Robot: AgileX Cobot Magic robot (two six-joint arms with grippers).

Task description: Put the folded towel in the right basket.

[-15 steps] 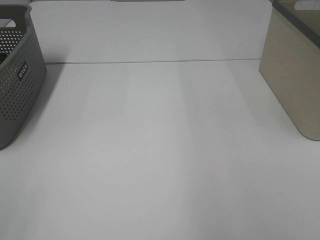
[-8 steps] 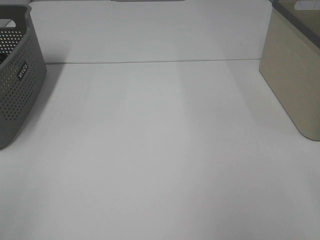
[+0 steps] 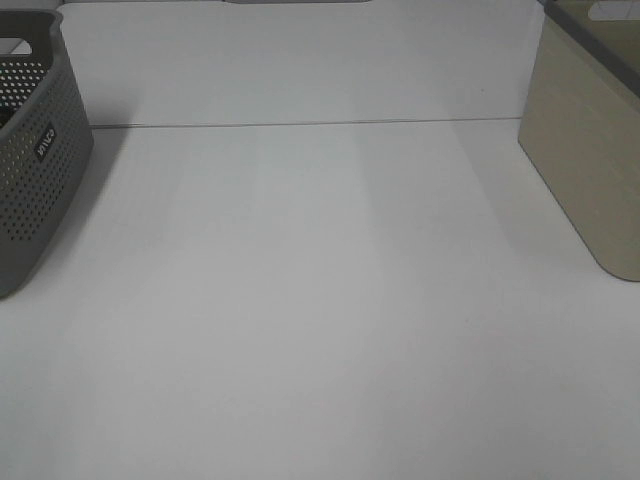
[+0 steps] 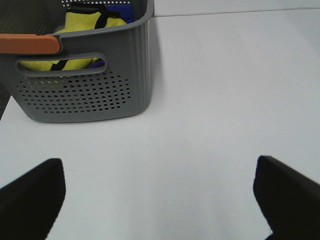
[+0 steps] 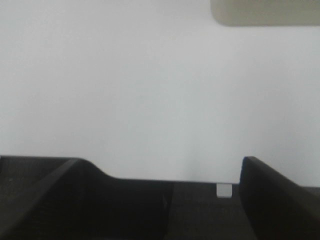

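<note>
The right basket (image 3: 592, 150) is beige and stands at the table's right edge; a corner of it shows in the right wrist view (image 5: 265, 12). No towel lies on the table. In the left wrist view a grey perforated basket (image 4: 90, 95) holds a yellow cloth (image 4: 82, 22) with black stripes and a blue cloth (image 4: 125, 11). My left gripper (image 4: 157, 165) is open and empty, low over bare table in front of the grey basket. My right gripper (image 5: 161, 161) is open and empty over bare table, short of the beige basket. Neither gripper shows in the exterior high view.
The grey basket (image 3: 35, 150) stands at the table's left edge and has an orange handle (image 4: 30, 44). The white table (image 3: 320, 300) runs between the two baskets, with a seam line along its back.
</note>
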